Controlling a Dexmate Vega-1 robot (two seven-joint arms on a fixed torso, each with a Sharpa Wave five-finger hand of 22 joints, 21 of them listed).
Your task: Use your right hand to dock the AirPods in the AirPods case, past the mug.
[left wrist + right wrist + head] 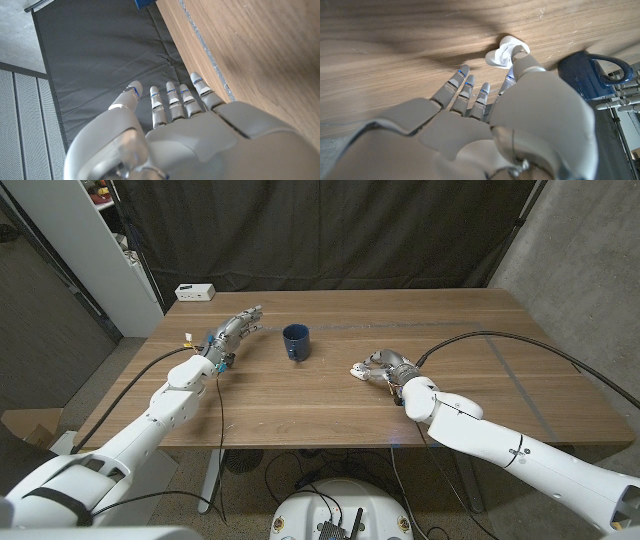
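My right hand (520, 120) sits closest to the wrist camera, its palm toward the lens, fingers (455, 85) stretched out over the wood. My thumb tip touches a small white piece, the AirPods (501, 52), lying on the table (330, 405). From above, the right hand (385, 368) is right of the table's middle with that white piece (357, 370) at its fingertips, on the side facing the mug. I cannot tell whether the thumb and a finger are pinching it or only touching it. I cannot make out a separate case.

The mug (295, 342) is dark blue, upright, near the table's middle, between my two hands and well apart from the right one. In the right wrist view the mug (587, 72) shows its handle, just beyond the thumb.

My left hand (228, 338) is on the left side of the table, left of the mug, fingers straight and apart, holding nothing. Its wrist view shows the left hand (190, 140) stretched out along the table edge.

A small white box (194, 292) lies at the far left corner.
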